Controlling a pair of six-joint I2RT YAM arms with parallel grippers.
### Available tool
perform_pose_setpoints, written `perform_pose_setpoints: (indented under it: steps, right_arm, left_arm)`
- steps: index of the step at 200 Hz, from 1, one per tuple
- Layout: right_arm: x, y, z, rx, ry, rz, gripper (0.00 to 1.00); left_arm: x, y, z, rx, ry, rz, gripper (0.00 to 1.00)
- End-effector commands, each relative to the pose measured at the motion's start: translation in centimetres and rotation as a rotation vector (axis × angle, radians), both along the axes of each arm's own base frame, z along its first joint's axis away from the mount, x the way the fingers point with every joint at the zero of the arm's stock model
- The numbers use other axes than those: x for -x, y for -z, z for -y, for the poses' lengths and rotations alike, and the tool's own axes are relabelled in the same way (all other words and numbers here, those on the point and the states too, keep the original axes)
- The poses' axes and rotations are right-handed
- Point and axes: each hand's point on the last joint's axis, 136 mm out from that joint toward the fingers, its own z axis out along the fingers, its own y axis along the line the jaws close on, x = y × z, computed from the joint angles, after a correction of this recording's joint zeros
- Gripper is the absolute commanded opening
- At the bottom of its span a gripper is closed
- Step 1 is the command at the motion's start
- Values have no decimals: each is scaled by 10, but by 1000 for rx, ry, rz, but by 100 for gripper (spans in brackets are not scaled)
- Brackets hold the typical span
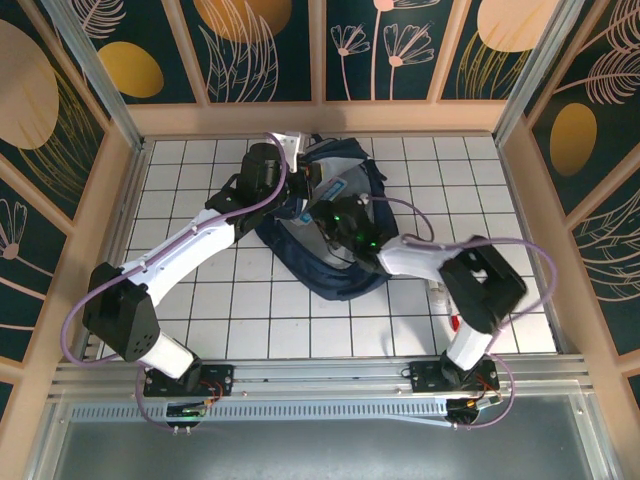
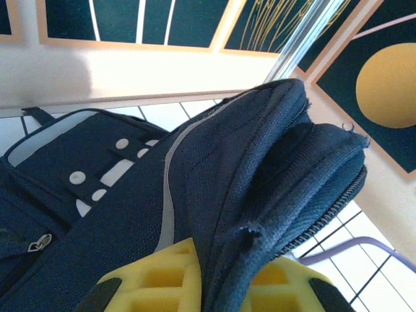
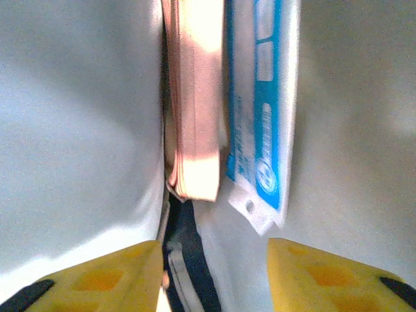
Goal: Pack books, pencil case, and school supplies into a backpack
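L claw (image 2: 221, 289) tight on backpack (image 2: 260, 162) rim; R claw (image 3: 214, 276) wide inside, scant side room

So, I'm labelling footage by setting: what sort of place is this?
Probably a robot test booth: a white gridded table, patterned panel walls closing it in, and a metal rail with robot arms bolted on.

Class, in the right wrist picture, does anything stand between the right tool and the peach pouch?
Nothing visible does. The open right tool faces the peach soft pouch directly; a blue-and-white plastic packet stands beside the pouch, not in front.
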Motion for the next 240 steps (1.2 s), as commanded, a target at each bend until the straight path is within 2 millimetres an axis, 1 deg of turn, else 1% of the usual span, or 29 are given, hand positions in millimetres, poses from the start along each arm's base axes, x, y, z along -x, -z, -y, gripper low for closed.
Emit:
perform_pose_setpoints:
  steps: [1,26,32,39,53,55,60,78,89,106,119,123,131,144,148,152,161,168,169,171,176,179,192,196,199,213,227,232,240]
  right_arm:
    - [26,-7,34,92,-22,-46,53]
    - [50,-21,72,242,-66,-16,60]
    - [56,-26,86,281,-57,-12,61]
    - [62,-28,105,335,-34,-14,66]
    - [74,-29,146,450,18,-13,67]
    - [75,-32,152,461,24,2,67]
    - [80,-29,166,513,33,3,69]
    - [103,-6,220,649,130,-89,98]
    - [113,9,235,664,121,-121,99]
    - [119,24,241,640,50,-141,99]
    - [118,29,240,603,-7,-146,99]
    - [117,28,241,605,-15,-138,99]
    - [114,25,236,578,-61,-112,99]
    - [106,12,227,571,-124,-33,99]
    - [104,8,224,573,-145,-7,99]
    - [101,3,221,577,-162,20,99]
    - [95,-8,220,597,-169,59,99]
    - [89,-17,221,614,-160,79,99]
    - [89,-17,221,618,-159,79,99]
    - [87,-21,222,623,-156,87,99]
    - [82,-27,223,639,-149,98,99]
    - [79,-32,224,648,-146,105,99]
    - [68,-51,226,688,-140,126,99]
    - [64,-57,226,701,-141,135,99]
    - [62,-62,226,710,-144,141,99]
    - [50,-82,225,756,-159,173,99]
    - [40,-100,220,782,-194,219,99]
    - [37,-105,214,781,-225,242,98]
    - [33,-114,199,756,-295,293,94]
  left_arm:
    - [2,-85,8,194,28,210,0]
    - [4,-80,7,203,24,191,0]
    - [3,-79,6,199,20,189,0]
    - [3,-78,6,185,17,190,0]
    - [1,-72,3,140,7,182,0]
    - [1,-72,3,134,3,180,0]
    - [0,-70,2,121,-2,175,0]
    - [3,-61,2,78,18,173,0]
    - [5,-53,4,44,43,178,0]
    - [15,-37,13,-24,137,177,0]
    - [21,-28,18,-56,198,156,0]
    - [22,-25,20,-59,209,147,0]
    - [24,-21,22,-61,226,132,0]
    - [27,-15,27,-57,257,116,1]
    - [28,-14,29,-51,270,110,8]
    - [30,-13,32,-45,289,98,19]
    - [37,-12,40,-24,351,73,48]
    - [45,-12,45,-17,406,57,61]
    - [46,-13,46,-17,412,55,66]
    - [49,-14,47,-14,430,54,71]
    - [53,-15,48,-12,451,44,81]
    - [55,-16,47,-13,453,38,84]
    - [54,-21,32,-24,378,26,91]
    - [52,-23,25,-25,340,26,97]
    - [51,-23,19,-26,308,24,99]
    - [46,-26,-15,-14,122,-7,99]
    - [39,-22,-65,12,-163,-77,99]
    - [40,-19,-76,28,-190,-106,99]
    - [42,-8,-88,60,-201,-178,99]
